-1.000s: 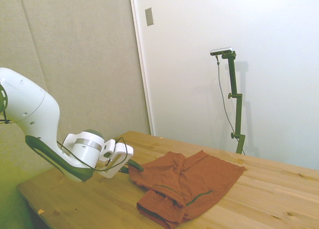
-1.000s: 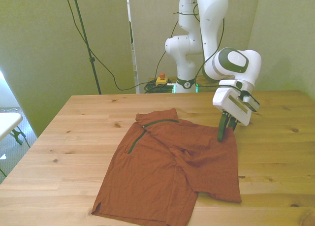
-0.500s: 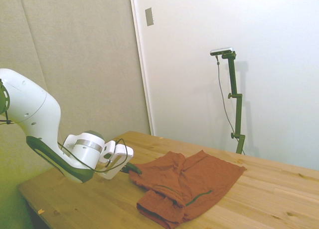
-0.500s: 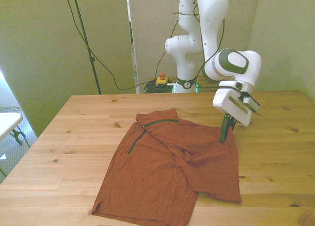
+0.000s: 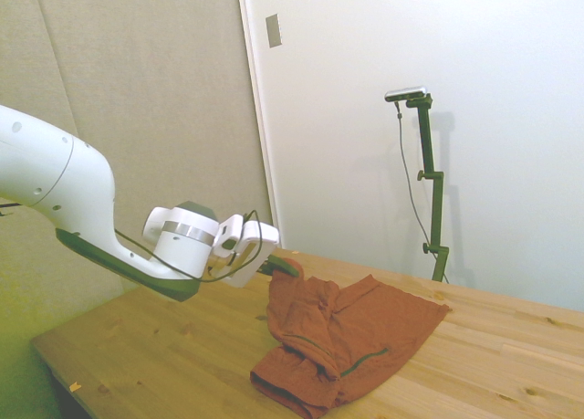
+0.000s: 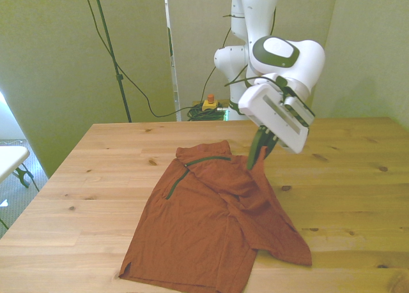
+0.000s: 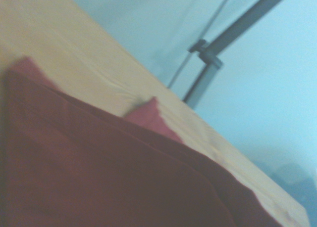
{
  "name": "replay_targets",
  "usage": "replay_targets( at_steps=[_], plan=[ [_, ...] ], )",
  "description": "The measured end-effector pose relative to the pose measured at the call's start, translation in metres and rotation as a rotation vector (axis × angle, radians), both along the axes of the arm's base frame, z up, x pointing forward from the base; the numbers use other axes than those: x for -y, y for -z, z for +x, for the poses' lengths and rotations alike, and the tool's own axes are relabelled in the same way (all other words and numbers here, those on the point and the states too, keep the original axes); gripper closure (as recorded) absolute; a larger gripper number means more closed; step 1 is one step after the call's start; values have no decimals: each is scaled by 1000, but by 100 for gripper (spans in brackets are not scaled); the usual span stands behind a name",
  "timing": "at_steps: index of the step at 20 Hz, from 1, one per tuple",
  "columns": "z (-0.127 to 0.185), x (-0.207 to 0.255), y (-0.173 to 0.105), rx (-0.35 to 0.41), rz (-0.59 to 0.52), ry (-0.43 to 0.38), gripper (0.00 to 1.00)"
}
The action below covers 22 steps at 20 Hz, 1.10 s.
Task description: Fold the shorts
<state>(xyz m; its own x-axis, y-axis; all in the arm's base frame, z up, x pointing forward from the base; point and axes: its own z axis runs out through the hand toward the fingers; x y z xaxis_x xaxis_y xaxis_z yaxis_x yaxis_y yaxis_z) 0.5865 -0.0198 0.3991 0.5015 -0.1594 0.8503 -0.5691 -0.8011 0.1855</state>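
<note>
The rust-orange shorts (image 6: 211, 223) lie spread on the wooden table (image 6: 358, 197), with a dark zip line near the waistband. My gripper (image 6: 258, 157) is shut on the shorts' corner at the front view's right and holds it lifted above the table, over the middle of the cloth. In the side view the gripper (image 5: 285, 267) pinches the raised corner of the shorts (image 5: 351, 337), and the cloth hangs down from it. The wrist view shows blurred shorts (image 7: 99, 177) close up over the table.
A yellow and red button box (image 6: 209, 103) sits behind the table's far edge beside the robot base. A thin dark stand (image 6: 110, 47) with a cable rises at the front view's left. Bare table wood surrounds the shorts.
The gripper has risen and moved toward the front view's left, carrying the shorts' right corner up off the table and over the cloth.
</note>
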Motion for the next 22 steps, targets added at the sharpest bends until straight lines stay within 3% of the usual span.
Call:
replay_targets(
  at_steps=[7, 15, 16, 22],
  plan=[
    [59, 100, -13, 4, -38, 129, 100],
    [94, 167, -21, 9, -21, 215, 100],
    [96, 174, -22, 12, -14, 226, 0],
    [105, 210, 2, 2, 16, 282, 0]
  ],
)
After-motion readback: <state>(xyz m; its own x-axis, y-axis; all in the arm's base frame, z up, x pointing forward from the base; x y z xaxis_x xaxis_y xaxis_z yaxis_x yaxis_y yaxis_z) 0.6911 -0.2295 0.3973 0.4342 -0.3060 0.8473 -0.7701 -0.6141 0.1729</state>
